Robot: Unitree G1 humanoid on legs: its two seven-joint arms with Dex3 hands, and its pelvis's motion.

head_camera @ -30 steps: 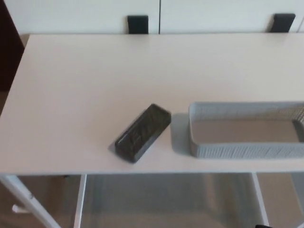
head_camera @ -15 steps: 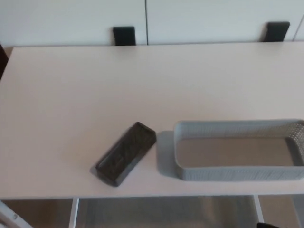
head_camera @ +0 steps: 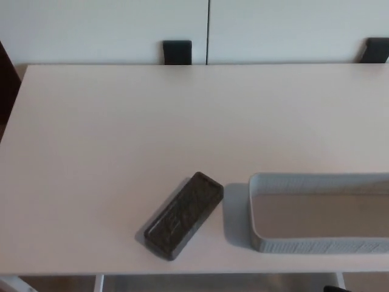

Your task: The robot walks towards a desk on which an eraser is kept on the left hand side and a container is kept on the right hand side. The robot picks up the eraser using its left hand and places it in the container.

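Note:
A black rectangular eraser (head_camera: 184,214) lies flat and diagonal on the white desk (head_camera: 121,134), near its front edge. Just to its right stands a shallow grey woven container (head_camera: 261,237) with nothing visible inside; its right end runs out of the picture. A narrow gap of bare desk separates the eraser from the container. Only a small tip of my right hand shows in the head view.
Behind the desk is a white panelled wall with two small black brackets (head_camera: 177,52) at the desk's back edge. White desk legs (head_camera: 97,283) show under the front edge. A dark strip (head_camera: 7,91) runs past the desk's left side.
The whole picture has shifted between frames, so the camera has moved: the desk now sits lower in the picture. The eraser and container keep their places relative to each other.

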